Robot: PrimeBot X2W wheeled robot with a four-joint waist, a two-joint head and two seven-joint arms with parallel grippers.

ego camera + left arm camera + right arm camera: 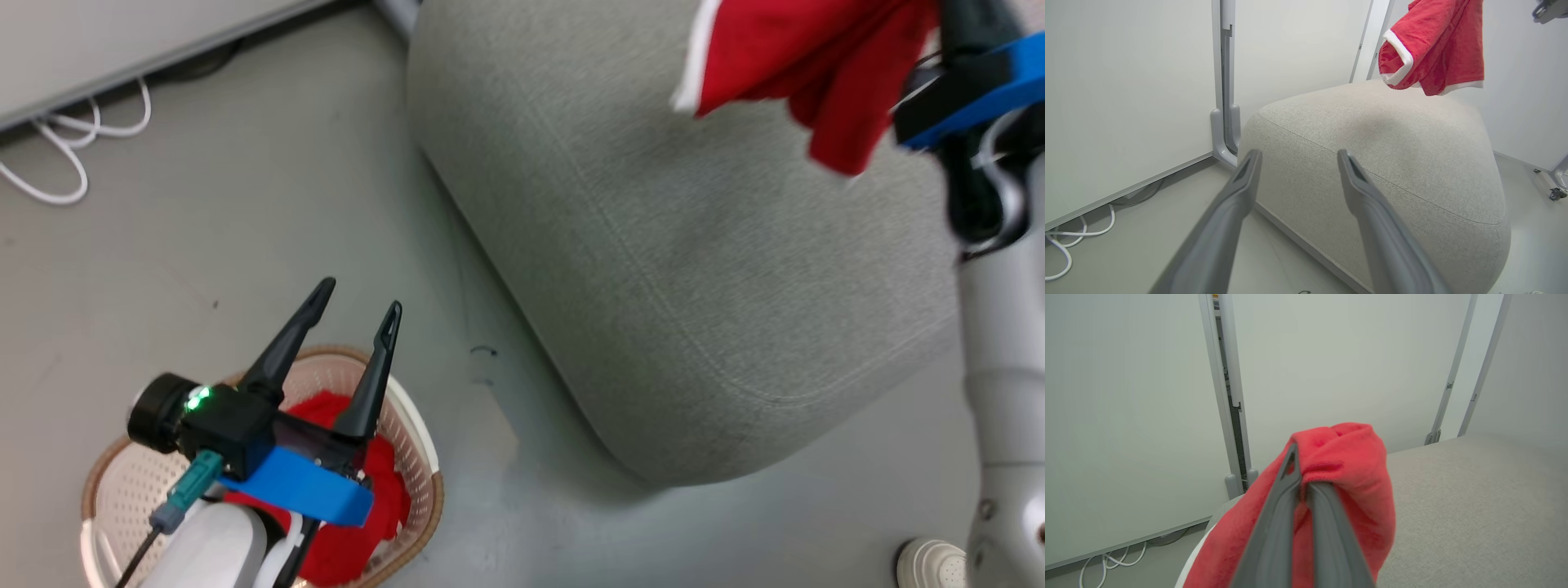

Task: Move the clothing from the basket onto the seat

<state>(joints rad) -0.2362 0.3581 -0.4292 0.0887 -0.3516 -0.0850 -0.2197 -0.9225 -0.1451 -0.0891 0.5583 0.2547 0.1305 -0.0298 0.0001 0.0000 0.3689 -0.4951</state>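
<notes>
Right wrist view: soft-looking, light red garment [1347, 457] is pinched at a bunched fold by the right claw [1300, 473]. Left claw [359, 306] is spread.

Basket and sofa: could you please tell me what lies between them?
In the head view, bare grey floor, with a faint dark scuff, separates the basket and the sofa.

White cables [61, 131] lie looped on the grey floor [245, 245] at the foot of the pale wall panel [122, 49]. A grey post [1224, 81] stands beside that panel.
</notes>
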